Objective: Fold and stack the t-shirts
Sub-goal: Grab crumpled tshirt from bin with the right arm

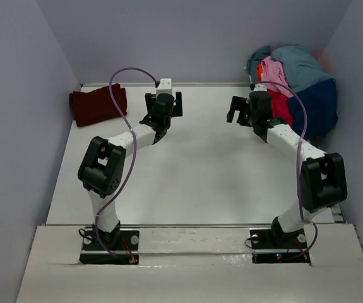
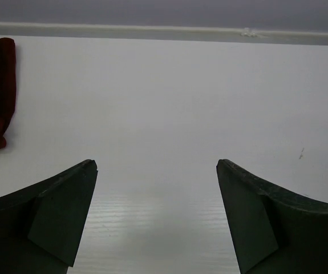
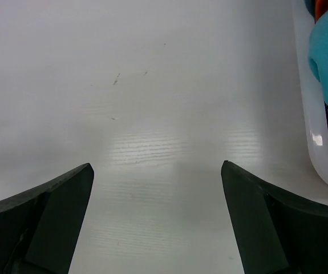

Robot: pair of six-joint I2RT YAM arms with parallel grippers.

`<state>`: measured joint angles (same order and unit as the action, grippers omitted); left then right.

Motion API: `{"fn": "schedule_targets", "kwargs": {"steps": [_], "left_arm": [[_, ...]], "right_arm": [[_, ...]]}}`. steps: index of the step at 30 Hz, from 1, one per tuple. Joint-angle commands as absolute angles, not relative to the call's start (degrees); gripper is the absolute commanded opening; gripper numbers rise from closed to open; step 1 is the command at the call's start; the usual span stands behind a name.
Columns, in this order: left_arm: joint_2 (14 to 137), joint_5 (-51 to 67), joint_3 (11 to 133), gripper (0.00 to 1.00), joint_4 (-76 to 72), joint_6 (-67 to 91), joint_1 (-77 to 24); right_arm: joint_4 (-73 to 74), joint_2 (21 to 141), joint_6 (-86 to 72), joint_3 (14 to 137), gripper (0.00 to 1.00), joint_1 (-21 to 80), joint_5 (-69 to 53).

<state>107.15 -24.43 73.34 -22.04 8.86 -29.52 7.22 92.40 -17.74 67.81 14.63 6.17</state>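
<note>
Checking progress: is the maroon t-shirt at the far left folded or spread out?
Folded: the maroon t-shirt lies as a compact bundle with a visible fold crease.

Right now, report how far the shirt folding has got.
Done: one maroon t-shirt lies folded at the far left. In hand: nothing; the left gripper and right gripper are open and empty. Left: the heap of teal, pink, red and navy t-shirts at the far right, unfolded.
</note>
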Motion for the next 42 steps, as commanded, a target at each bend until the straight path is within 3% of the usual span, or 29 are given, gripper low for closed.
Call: {"fn": "schedule_targets", "kwargs": {"steps": [1,14,22,26,31,39,42], "left_arm": [[105.3,-25.8,74.0,0.99,-24.9,9.1,-29.4],[105.0,-26.2,74.0,0.99,-25.0,9.1,-29.4],[106.6,-23.6,84.5,0.99,-21.8,6.4,-30.6],[109.2,-21.0,92.4,0.99,-18.0,4.5,-31.8],[112.8,-20.7,97.6,0.99,-16.7,1.8,-35.6],[122.3,-21.0,114.2,0.99,-10.6,-3.1,-43.6],[123.3,-20.0,115.1,0.99,-11.0,-2.6,-44.7]], "right_arm": [[3.8,89.9,-17.3,68.1,1.0,14.8,5.5],[8.2,90.0,-17.5,71.9,1.0,14.8,7.7],[16.3,86.9,-12.9,85.2,1.0,14.8,29.1],[17.0,82.6,-11.8,83.7,1.0,13.4,37.1],[19.2,75.4,-15.4,78.4,1.0,7.6,35.2],[21.6,77.7,-19.0,74.2,1.0,1.8,33.8],[23.5,80.2,-20.8,74.4,1.0,1.2,31.8]]}}
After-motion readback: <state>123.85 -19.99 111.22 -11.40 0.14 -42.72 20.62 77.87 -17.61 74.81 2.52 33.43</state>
